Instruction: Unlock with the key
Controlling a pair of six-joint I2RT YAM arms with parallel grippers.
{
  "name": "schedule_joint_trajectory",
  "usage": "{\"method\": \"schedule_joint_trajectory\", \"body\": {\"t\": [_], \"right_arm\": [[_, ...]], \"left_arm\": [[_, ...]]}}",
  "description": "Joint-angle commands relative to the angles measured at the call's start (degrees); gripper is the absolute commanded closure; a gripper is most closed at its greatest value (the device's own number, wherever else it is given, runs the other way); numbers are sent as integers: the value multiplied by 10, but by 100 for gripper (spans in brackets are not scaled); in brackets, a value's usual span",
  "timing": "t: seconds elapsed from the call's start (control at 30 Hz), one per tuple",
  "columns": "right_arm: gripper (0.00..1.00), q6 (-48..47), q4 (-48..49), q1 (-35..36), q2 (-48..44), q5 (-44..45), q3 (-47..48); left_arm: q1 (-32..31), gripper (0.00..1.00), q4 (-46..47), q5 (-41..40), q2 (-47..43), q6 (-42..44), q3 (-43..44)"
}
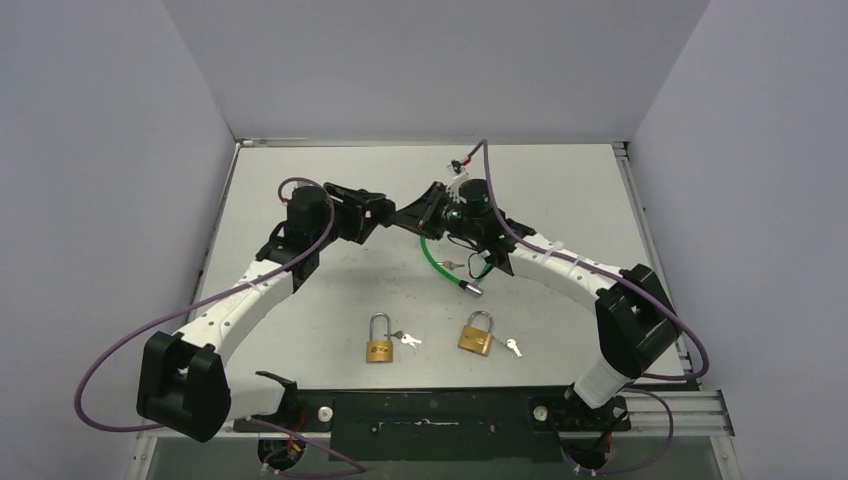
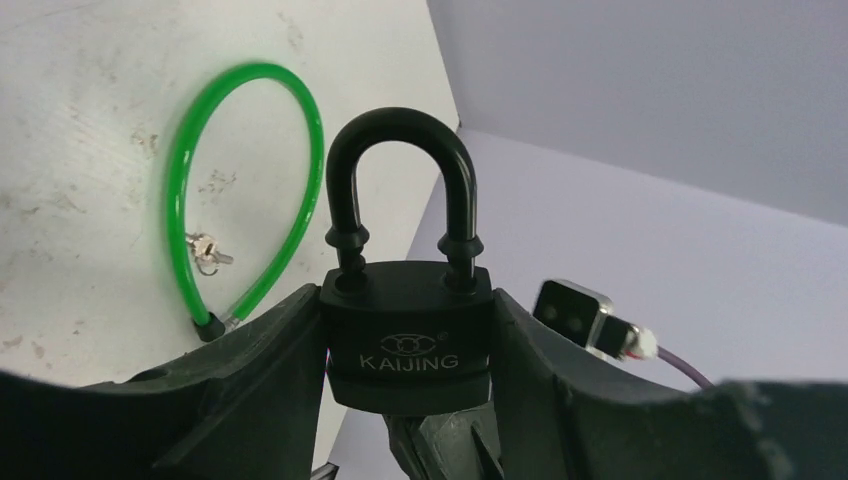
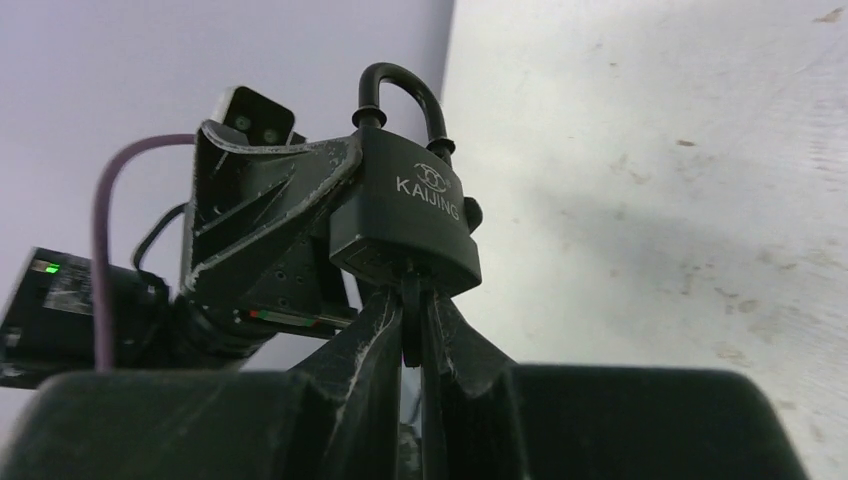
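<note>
My left gripper [image 2: 408, 345] is shut on a black KAIJING padlock [image 2: 408, 325], gripping its body by the sides and holding it in the air above the table's middle. Its shackle [image 2: 400, 180] has popped up from the body. My right gripper [image 3: 412, 330] is shut on a dark key [image 3: 410, 318] that stands in the underside of the padlock [image 3: 415, 215]. In the top view the two grippers meet at the padlock [image 1: 397, 213], left gripper [image 1: 385, 212] facing right gripper [image 1: 412, 216].
A green cable lock [image 1: 440, 268] with a small key [image 2: 205, 250] lies under the arms. Two brass padlocks [image 1: 379, 341] [image 1: 477, 335], each with a key beside it, lie near the front. Grey walls enclose the white table [image 1: 560, 190].
</note>
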Motion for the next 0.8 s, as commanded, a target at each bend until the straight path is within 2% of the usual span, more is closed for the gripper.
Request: {"method": "schedule_joint_trajectory", "body": {"t": [0.0,0.1,0.13,0.17,0.2,0.27,0.3,0.37,0.47,0.6,0.77], "right_arm": [[100,161,140,-22,-17,-30,-53],[100,167,143,-24,-29,-27,-50],[100,133,106,-24,-32,-21,-32],[95,93,58,-25,-37,-6,-13],[80,52,23,-25,-42,10,2],[55,-22,-8,-29,-58,25,10],[46,-57,-10,-31,-70,29,5],[37,-129,-13,-36,-100,36,-11],[32,-229,-25,-44,-155,44,-34],[25,-288,-30,-68,-219,36,-44],[19,-351,-55,-75,-201,-54,32]], "left_arm": [[-17,100,174,69,-52,53,19],[-17,100,207,68,-49,58,10],[-17,100,214,66,-47,61,8],[-17,100,225,63,-46,70,7],[-17,100,232,59,-45,83,7],[-16,100,241,50,-43,116,6],[-16,100,246,46,-44,136,6],[-16,100,253,41,-44,183,6],[-12,100,284,58,-45,277,0],[-12,100,352,88,-62,398,-28],[-12,100,406,209,-73,578,-38]]}}
